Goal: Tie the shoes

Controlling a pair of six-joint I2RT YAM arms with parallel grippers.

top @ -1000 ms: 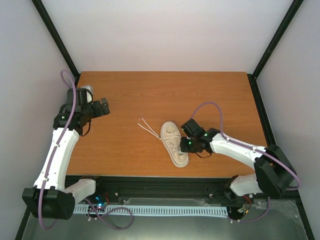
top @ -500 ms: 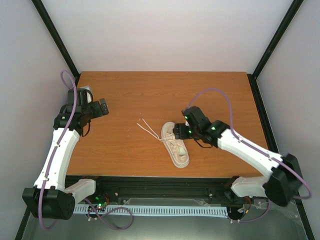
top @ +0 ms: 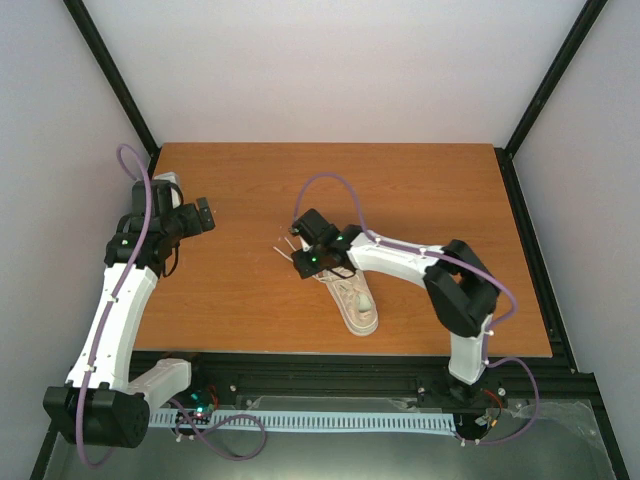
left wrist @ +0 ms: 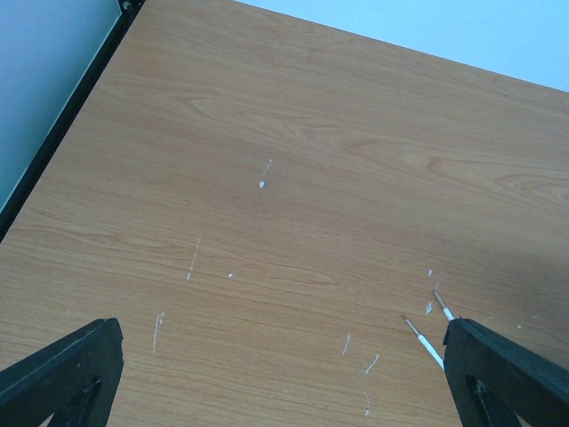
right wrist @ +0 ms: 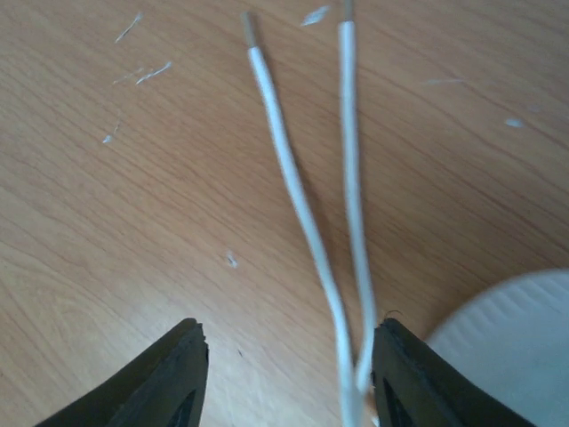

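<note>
While right hand (right wrist: 286, 378) straddles laces (right wrist: 349, 133) | sneaker (top: 355, 300) lies on table (top: 400, 190)

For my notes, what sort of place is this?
Probably a robot test cell: a left arm and right arm at a wooden table, a black frame post, plain walls, one sneaker.

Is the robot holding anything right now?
Nothing. The right end effector stands open over the laces, not pinching them; the left end effector is open and empty.
</note>
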